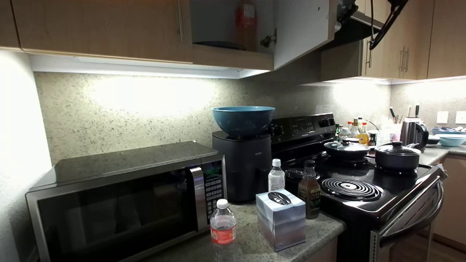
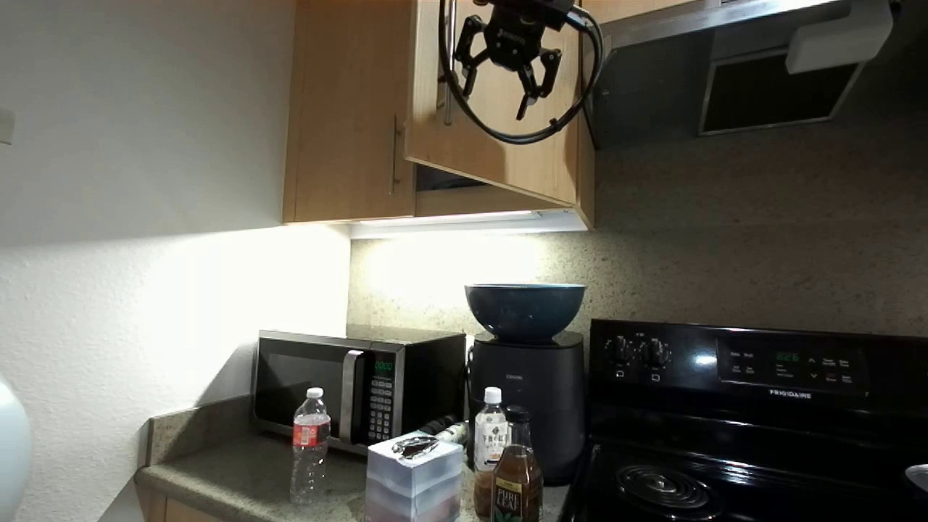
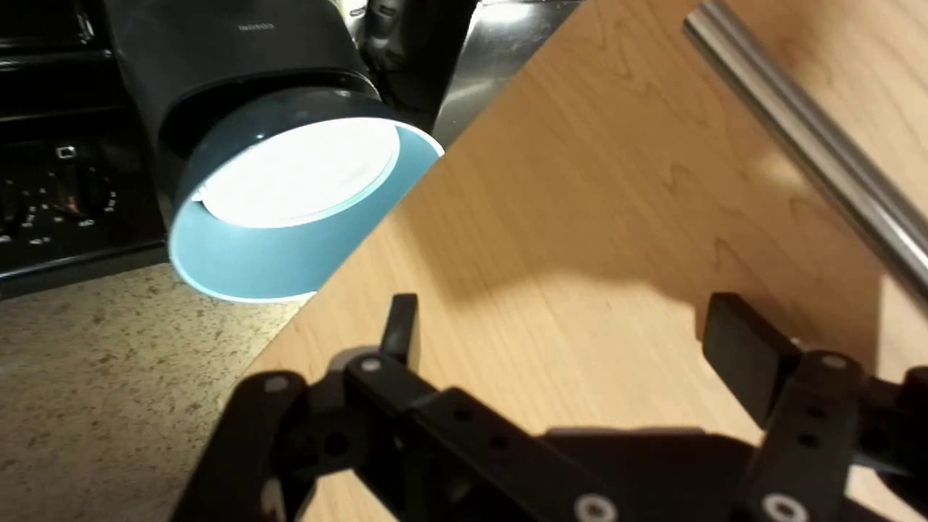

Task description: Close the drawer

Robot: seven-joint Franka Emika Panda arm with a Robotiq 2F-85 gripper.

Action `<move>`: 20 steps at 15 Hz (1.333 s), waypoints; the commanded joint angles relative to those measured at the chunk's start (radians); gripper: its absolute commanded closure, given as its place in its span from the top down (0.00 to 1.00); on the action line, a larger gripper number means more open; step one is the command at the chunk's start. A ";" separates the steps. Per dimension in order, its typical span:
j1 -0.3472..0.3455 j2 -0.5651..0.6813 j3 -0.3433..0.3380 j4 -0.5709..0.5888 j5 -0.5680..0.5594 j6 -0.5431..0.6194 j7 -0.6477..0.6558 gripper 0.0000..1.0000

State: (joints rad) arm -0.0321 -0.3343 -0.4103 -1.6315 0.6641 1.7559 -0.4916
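Note:
The drawer, here a light-brown wall-cabinet door (image 2: 500,148), stands swung open. Its white inner face (image 1: 302,31) shows in an exterior view. Its slim vertical metal handle (image 2: 448,109) is partly behind the gripper's cable; it also shows in the wrist view (image 3: 819,145). My gripper (image 2: 496,100) is open and empty in front of the door's outer face, right of the handle in that exterior view. In the wrist view the open fingers (image 3: 562,319) frame the bare wood panel (image 3: 565,217); whether they touch it I cannot tell. In an exterior view the gripper (image 1: 344,14) is mostly hidden.
A range hood (image 2: 725,87) adjoins the cabinet. Below are a blue bowl (image 2: 525,312) on a black air fryer (image 2: 529,406), a microwave (image 2: 326,388), bottles (image 2: 310,442), a tissue box (image 2: 413,478) and the stove (image 2: 725,406). A red-labelled bottle (image 1: 246,27) stands inside the cabinet.

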 commanded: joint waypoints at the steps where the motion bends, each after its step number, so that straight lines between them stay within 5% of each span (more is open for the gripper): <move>1: 0.002 0.041 -0.007 0.037 0.093 -0.045 -0.082 1.00; 10: -0.007 0.144 0.083 0.118 0.133 -0.202 -0.119 1.00; 18: -0.043 0.200 0.165 0.141 0.082 -0.151 -0.107 1.00; 20: -0.060 0.171 0.167 0.103 0.060 -0.063 -0.087 1.00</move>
State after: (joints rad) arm -0.0492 -0.1280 -0.2647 -1.4926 0.7629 1.6039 -0.5863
